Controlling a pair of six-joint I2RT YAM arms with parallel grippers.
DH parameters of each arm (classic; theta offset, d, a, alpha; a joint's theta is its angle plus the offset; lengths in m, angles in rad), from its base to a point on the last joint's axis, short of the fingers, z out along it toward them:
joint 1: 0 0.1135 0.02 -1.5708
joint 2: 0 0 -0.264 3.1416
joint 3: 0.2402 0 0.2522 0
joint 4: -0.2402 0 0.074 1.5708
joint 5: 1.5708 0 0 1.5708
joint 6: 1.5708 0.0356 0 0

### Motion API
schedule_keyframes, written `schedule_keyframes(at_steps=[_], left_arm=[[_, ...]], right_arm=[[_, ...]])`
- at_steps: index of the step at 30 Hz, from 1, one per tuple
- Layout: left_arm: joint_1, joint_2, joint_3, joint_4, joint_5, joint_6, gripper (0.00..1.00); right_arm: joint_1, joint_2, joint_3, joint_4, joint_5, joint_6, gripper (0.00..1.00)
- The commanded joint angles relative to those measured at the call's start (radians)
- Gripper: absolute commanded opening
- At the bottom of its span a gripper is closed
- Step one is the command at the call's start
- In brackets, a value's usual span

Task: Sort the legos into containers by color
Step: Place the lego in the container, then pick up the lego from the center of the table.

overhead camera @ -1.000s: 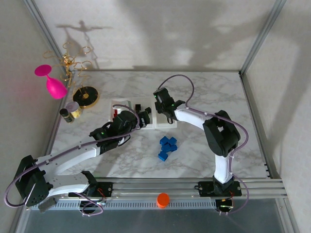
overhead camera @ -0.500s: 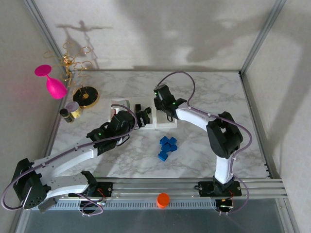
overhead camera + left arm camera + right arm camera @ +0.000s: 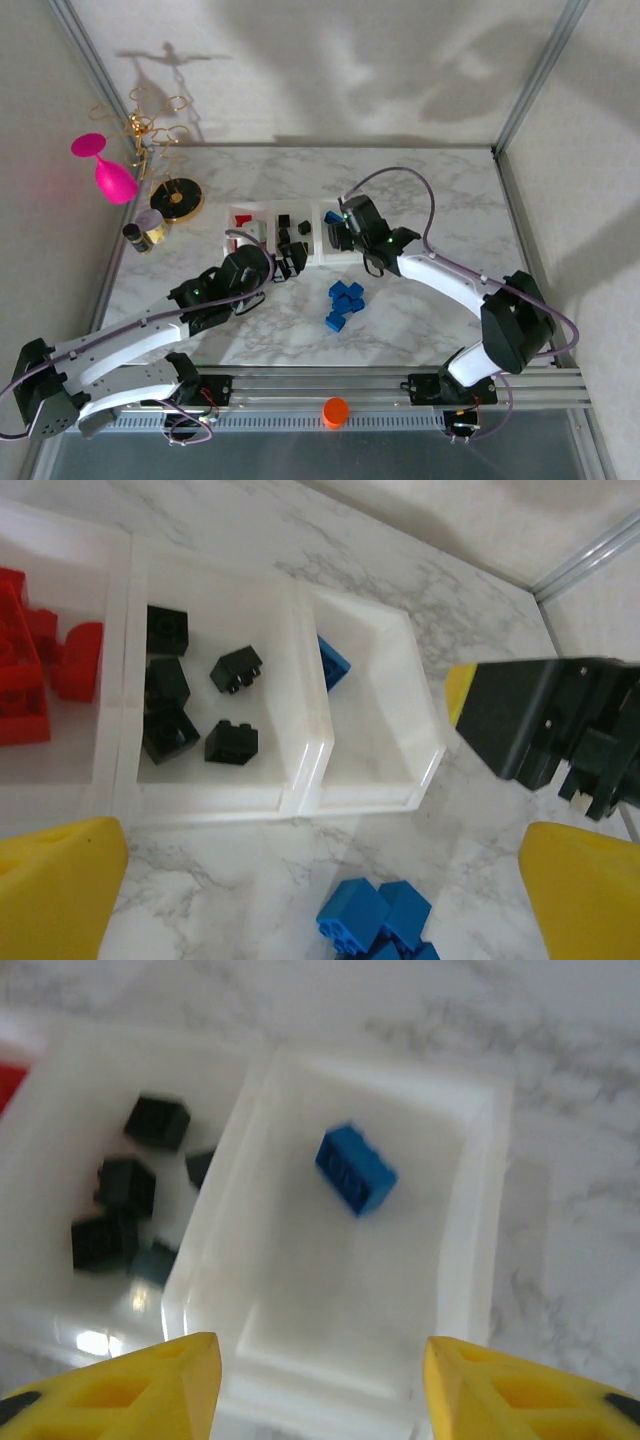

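Legos at the right gripper (image 3: 318, 1355): none are held; its fingers are parted to a moderate width with nothing between them, and it is poised over the right-hand tray (image 3: 478, 1260).
Nearest lego: 1 blue brick (image 3: 355, 1170) is seen lying loose on that tray's floor, just ahead of the right gripper; no wall appears to be touched.
Axis of the blue brick: its long axis is set diagonally to the tray walls, from upper left to lower right in the right wrist view.
State of the left gripper (image 3: 320, 830): it is spread wide and empty, held above the surface (image 3: 420, 190) just on the near side of the containers (image 3: 215, 802).
Layout of the containers: 3 trays are joined in a row running left to right; red legos (image 3: 25, 670) are kept in the left one and black legos (image 3: 232, 742) in the middle one.
Place of the blue pile (image 3: 343, 303): several loose bricks are heaped on the surface, near the trays but apart from them. From the right gripper it lies back toward the arm bases; from the left gripper, to the right and slightly nearer.
Axis of the blue pile: the bricks are turned different ways, so no single heading is given; the cluster is stretched from far right to near left.
Nearer arm: both are close, and neither is judged clearly nearer.
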Motion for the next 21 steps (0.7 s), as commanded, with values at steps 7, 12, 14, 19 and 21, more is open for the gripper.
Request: schedule_keyframes(at_steps=[7,12,14,19,21], left_arm=[[-0.078,-0.057,-0.067,-0.027,-0.061,-0.123,1.00],[-0.094,-0.060,-0.086,-0.036,-0.076,-0.158,1.00],[-0.097,-0.060,-0.088,-0.041,-0.088,-0.164,1.00],[-0.097,-0.060,-0.097,-0.048,-0.107,-0.187,1.00],[-0.097,-0.059,-0.099,-0.050,-0.110,-0.192,1.00]], right_arm=[[0.111,-0.049,-0.149,-0.094,-0.069,0.032,0.63],[0.158,-0.016,-0.174,-0.077,-0.088,-0.002,0.69],[0.167,0.015,-0.166,-0.081,-0.072,-0.018,0.70],[0.182,0.078,-0.126,-0.098,-0.049,-0.072,0.73],[0.185,0.099,-0.117,-0.096,-0.047,-0.094,0.74]])
